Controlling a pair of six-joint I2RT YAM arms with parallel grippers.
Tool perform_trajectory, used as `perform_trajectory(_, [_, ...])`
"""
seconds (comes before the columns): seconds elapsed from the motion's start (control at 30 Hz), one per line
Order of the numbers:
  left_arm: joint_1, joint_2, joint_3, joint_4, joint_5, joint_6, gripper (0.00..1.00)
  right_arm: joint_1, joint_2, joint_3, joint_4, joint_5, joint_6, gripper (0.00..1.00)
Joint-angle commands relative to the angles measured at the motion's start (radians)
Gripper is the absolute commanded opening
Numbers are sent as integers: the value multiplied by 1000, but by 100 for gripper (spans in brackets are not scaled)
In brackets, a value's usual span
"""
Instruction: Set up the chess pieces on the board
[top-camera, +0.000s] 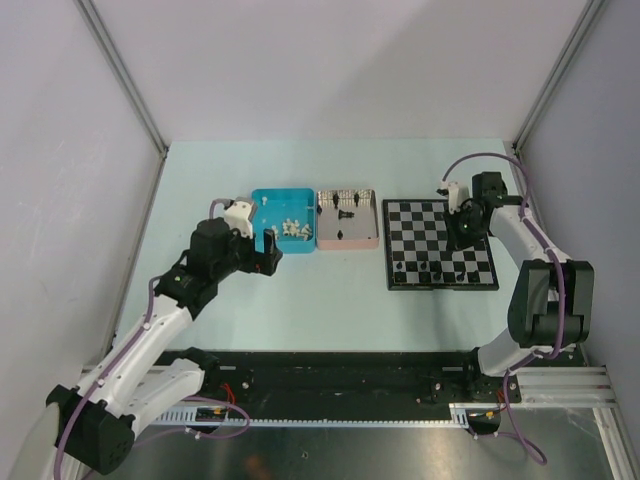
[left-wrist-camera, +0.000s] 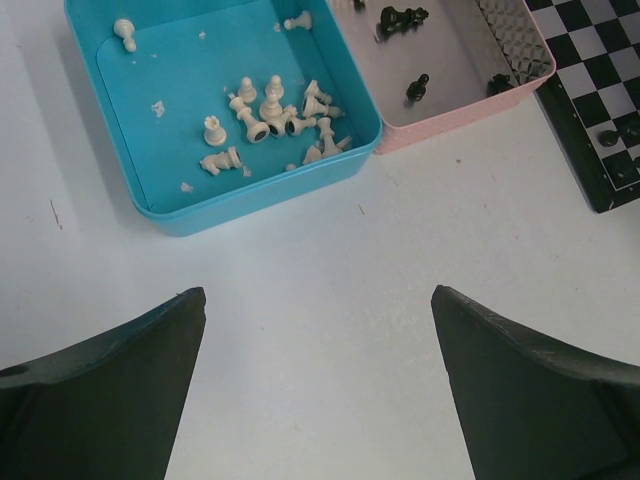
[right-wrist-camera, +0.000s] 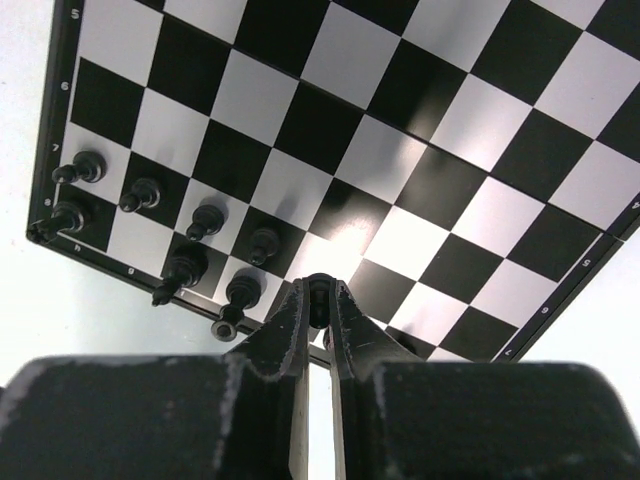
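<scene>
The board (top-camera: 425, 225) lies at the right of the table, with several black chess pieces (top-camera: 436, 270) on its near rows. In the right wrist view these black pieces (right-wrist-camera: 205, 222) stand in two rows by the board's (right-wrist-camera: 330, 120) edge. My right gripper (right-wrist-camera: 318, 283) is shut on a small black piece (right-wrist-camera: 319, 298), held just above the near edge squares. White pieces (left-wrist-camera: 270, 115) lie heaped in the blue tray (left-wrist-camera: 150, 200). A few black pieces (left-wrist-camera: 418, 88) remain in the pink tray (left-wrist-camera: 450, 115). My left gripper (left-wrist-camera: 318, 294) hangs open over bare table in front of the blue tray, holding nothing.
The blue tray (top-camera: 262, 200) and pink tray (top-camera: 347, 243) sit side by side left of the board. Grey walls close in the table at the left, back and right. The black rail (top-camera: 330, 375) with both arm bases runs along the near edge.
</scene>
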Motion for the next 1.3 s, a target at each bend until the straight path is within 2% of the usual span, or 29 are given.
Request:
perform_trajectory(0.0, [6,-19,12,9,-11,32,100,-6,19,-12,63,31,24,10])
perform_trajectory(0.4, [6,-19,14,6,-10,37,100,-4,44,-69,66,26,27,11])
perform_trajectory(1.27, [6,-9,15,6,2,37,100,-4,84,-86,88,39,34,16])
